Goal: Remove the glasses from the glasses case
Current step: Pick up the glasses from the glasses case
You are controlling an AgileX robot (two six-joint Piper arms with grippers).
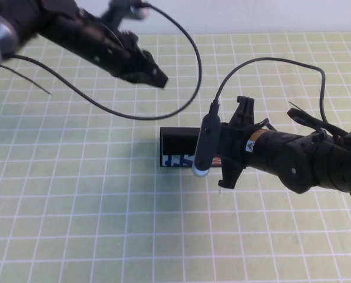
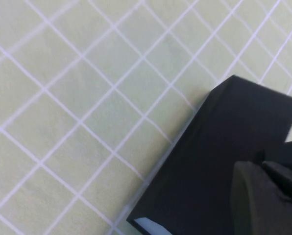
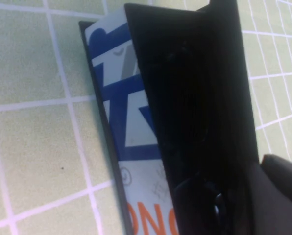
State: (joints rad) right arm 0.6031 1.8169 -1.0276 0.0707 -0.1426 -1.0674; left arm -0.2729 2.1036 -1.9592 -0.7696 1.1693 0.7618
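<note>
I have the glasses case [image 1: 178, 147] lying near the middle of the bench [image 1: 75, 206], its long axis running left to right across my high view, the blue-printed front strip facing my side. The right gripper [image 1: 231, 150] is down at the case's right end, its body and wrist camera covering that part from above, so it is by far the nearer arm. In the right wrist view the flap lid [image 3: 195, 98] stands lifted away from the printed strip, and the opening beneath it is dark; I can make out only a rounded black shape deep inside, which may be the glasses [image 3: 205, 200], though I cannot be sure. I cannot tell whether the right jaws are apart or together.

The left gripper [image 1: 155, 76] hangs above the bench behind the case and to its left, well apart from it, looking down on the case's black back corner. Its jaws are closed.

In my judgement the reach must run along the case's length into the opening, and the raised flap and a trailing cable [image 1: 181, 71] are what could get in the way.
</note>
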